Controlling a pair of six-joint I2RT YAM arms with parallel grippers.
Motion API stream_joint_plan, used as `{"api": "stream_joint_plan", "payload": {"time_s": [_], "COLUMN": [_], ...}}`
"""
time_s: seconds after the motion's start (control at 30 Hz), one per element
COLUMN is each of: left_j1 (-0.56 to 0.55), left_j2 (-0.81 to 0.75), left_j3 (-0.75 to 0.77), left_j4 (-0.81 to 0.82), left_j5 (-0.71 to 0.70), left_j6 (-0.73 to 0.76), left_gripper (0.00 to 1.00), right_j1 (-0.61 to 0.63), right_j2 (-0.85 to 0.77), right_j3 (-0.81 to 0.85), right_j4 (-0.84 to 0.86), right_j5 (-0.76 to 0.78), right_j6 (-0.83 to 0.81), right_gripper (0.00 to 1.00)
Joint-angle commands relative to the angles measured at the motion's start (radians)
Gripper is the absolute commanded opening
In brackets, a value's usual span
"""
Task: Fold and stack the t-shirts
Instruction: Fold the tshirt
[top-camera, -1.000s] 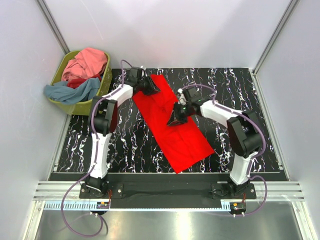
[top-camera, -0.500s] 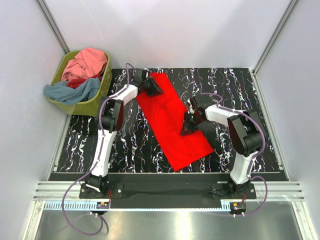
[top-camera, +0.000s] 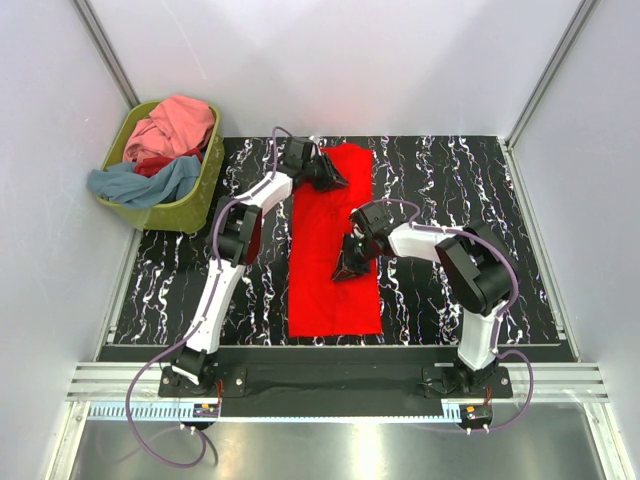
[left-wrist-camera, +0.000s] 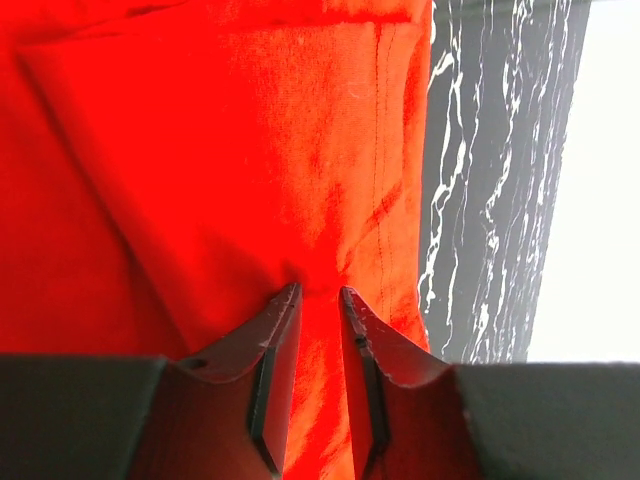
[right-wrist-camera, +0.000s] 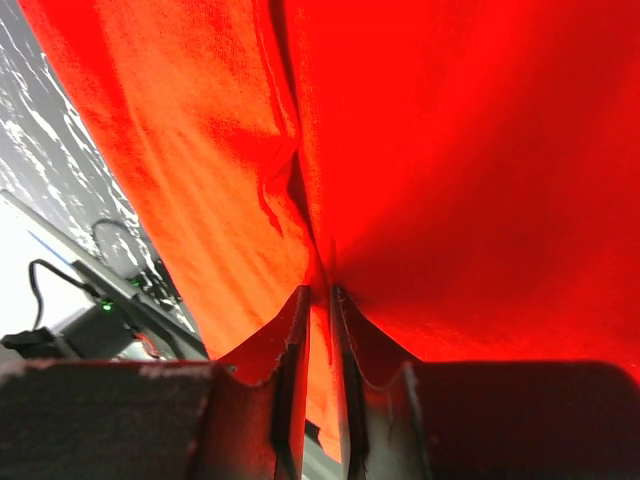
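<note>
TABLE, MID-FOLD: A bright red t-shirt (top-camera: 335, 300) lies as a long, narrow strip on the black marbled table (top-camera: 450, 200), well to the right of the olive-green basket (top-camera: 165, 212). Its long axis runs straight away from the arm bases, and its near hem is square to the table's near edge.

About halfway up that strip, on the side away from the basket, the right gripper (top-camera: 345, 268) is down on the cloth. Its wrist camera shows the jaws drawn nearly together with a ridge of red fabric nipped between them.

Farther on, close to the strip's far end and about level with the basket, the left gripper (top-camera: 338, 182) is also narrowed to a slit around a small pleat of the same shirt, just beside a stitched hem.

The shirt lies under and nearer than the left gripper, and on both sides of the right gripper along the same line. The left arm is therefore better placed for the far end, and any lengthwise fold would likely bring that end toward the near hem.

At the far left, a pink shirt (top-camera: 180, 120), a grey-blue shirt (top-camera: 140, 182) and a scrap of red cloth (top-camera: 150, 165) are heaped unfolded in the basket.
</note>
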Motion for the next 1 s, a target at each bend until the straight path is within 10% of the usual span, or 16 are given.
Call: {"api": "stream_joint_plan", "payload": {"time_s": [0.0, 0.37, 0.7, 0.97], "left_j1": [0.017, 0.056, 0.035, -0.014], "left_j2": [-0.075, -0.708, -1.268, -1.525], "left_j3": [-0.046, -0.395, -1.283, -1.662], "left_j4": [-0.051, -0.262, -0.324, -0.270], "left_j5": [-0.028, -0.008, 0.044, -0.014], "left_j6": [0.071, 0.325, 0.338, 0.139], "left_gripper": [0.30, 0.45, 0.45, 0.47], "right_j1": [0.003, -0.075, -0.162, -0.172], "right_j2": [0.002, -0.307, -0.547, -0.591], "right_j3": [0.015, 0.034, -0.294, -0.434], "right_j4": [0.044, -0.326, -0.316, -0.247], "right_j5": [-0.030, 0.005, -0.139, -0.170], "right_j6": [0.062, -0.105, -0.083, -0.052], "right_gripper": [0.21, 0.60, 0.72, 0.71]}}
